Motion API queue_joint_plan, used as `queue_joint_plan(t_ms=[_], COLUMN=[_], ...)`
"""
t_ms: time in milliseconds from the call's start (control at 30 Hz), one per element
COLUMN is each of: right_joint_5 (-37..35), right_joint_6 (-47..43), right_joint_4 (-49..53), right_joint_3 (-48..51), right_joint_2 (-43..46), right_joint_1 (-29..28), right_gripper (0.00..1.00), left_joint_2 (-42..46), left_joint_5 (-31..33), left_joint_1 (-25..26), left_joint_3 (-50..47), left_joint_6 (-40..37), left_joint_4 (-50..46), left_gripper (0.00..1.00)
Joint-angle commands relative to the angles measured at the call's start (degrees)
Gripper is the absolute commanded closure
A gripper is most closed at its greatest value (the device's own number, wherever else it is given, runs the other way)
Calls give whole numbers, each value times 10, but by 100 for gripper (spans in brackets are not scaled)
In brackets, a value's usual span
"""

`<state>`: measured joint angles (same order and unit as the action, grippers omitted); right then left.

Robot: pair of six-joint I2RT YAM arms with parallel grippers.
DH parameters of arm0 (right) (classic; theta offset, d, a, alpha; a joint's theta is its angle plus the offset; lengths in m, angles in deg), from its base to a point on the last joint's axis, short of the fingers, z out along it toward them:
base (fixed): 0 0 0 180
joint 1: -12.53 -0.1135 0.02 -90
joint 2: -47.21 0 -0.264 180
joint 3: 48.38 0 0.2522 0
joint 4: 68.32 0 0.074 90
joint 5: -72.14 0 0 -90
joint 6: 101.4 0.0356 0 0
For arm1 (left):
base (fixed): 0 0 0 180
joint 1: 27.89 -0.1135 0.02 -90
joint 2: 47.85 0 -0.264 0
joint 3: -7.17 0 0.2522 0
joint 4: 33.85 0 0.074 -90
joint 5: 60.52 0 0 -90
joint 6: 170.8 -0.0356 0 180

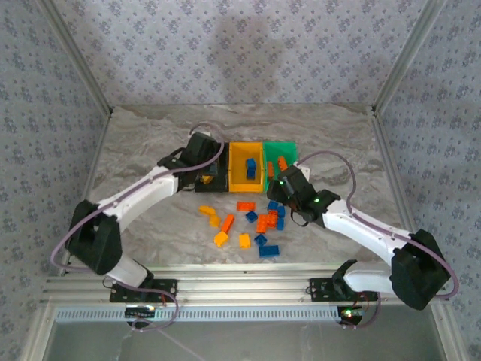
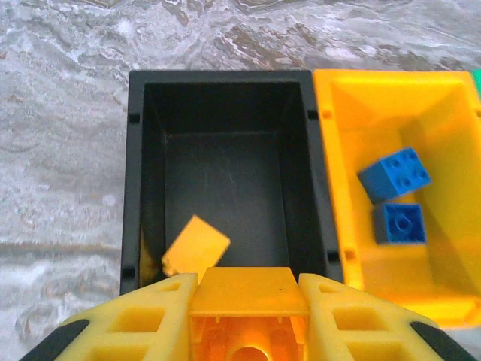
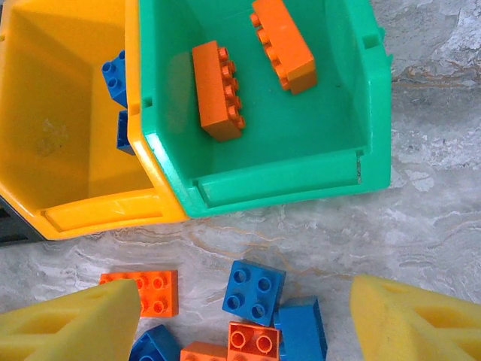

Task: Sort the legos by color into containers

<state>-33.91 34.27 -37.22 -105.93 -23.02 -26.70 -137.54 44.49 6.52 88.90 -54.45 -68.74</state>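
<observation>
My left gripper (image 2: 248,282) is shut on a yellow lego (image 2: 248,295) and hangs over the near end of the black container (image 2: 218,77). Another yellow lego (image 2: 197,246) lies tilted inside that bin. The yellow-orange container (image 2: 331,150) beside it holds two blue legos (image 2: 394,174). In the green container (image 3: 285,180) lie two long orange legos (image 3: 218,90). My right gripper (image 3: 244,293) is open just in front of the green bin, above a blue square lego (image 3: 254,289) in the loose pile (image 1: 263,222). Nothing sits between its fingers.
An orange oblong lego (image 3: 154,289) lies by the right gripper's left finger. Loose yellow legos (image 1: 221,239) and orange and blue ones are scattered on the marble table (image 1: 150,150) in front of the bins. Patterned walls enclose the table.
</observation>
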Motion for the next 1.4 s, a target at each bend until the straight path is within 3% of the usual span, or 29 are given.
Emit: queue_joint_plan(t_ms=[0,200,333,533,733,1000,1200,1367], right_joint_5=[-21,5,14,22,40,78,82,72], right_joint_6=[8,3,5,16,37,46,39,48], right_joint_4=[19,24,41,55,70,27,-6,-13], right_joint_3=[4,19,31,53,83,132,127,125], right_joint_2=[22,49,68,85,83,65,34,8], right_joint_1=[4,3,0,-1,-6,-22,-35,-35], right_gripper=[24,23,22,21,21,24,29,39], left_joint_2=[-56,-146,-155,-96,33,213,330,389], left_joint_5=[-11,-8,-14,-37,-69,-40,-39,-22], left_joint_1=[-13,-17,-18,-9,28,98,106,106], left_joint_3=[48,118,132,119,36,-139,-276,-339], left_joint_6=[-17,-18,-9,8,38,71,124,160], left_joint_4=[13,-6,-11,-4,34,48,50,24], left_gripper=[73,66,46,21,0,0,1,0])
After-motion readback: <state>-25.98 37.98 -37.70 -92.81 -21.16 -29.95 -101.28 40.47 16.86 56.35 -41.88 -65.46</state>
